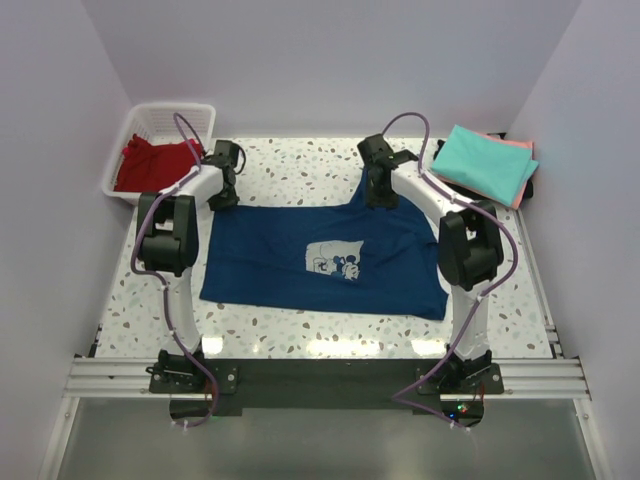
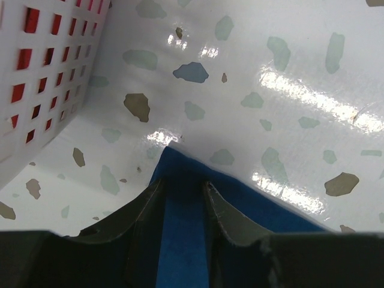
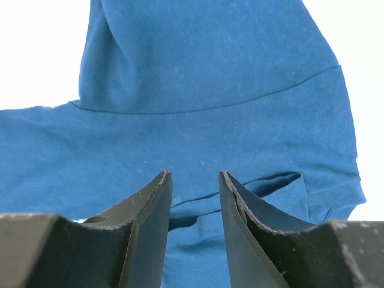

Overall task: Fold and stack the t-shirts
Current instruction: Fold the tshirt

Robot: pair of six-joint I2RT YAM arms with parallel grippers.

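A navy t-shirt (image 1: 280,260) with a pale cartoon-mouse print (image 1: 335,262) lies spread flat in the middle of the table. My left gripper (image 1: 225,193) sits low at the shirt's far left corner. In the left wrist view its jaws (image 2: 183,183) stand apart, with the navy corner (image 2: 270,204) lying between them. My right gripper (image 1: 380,193) hangs over the shirt's far edge. It is open (image 3: 194,174) above wrinkled navy cloth (image 3: 210,72). A red t-shirt (image 1: 150,160) lies in the basket. A folded teal t-shirt (image 1: 485,160) rests on a salmon-pink one (image 1: 522,185).
The white slotted basket (image 1: 160,110) stands at the far left corner, close beside my left gripper, and its wall (image 2: 42,72) fills the left of the left wrist view. The teal and pink stack sits at the far right corner. White walls enclose the speckled table (image 1: 300,160).
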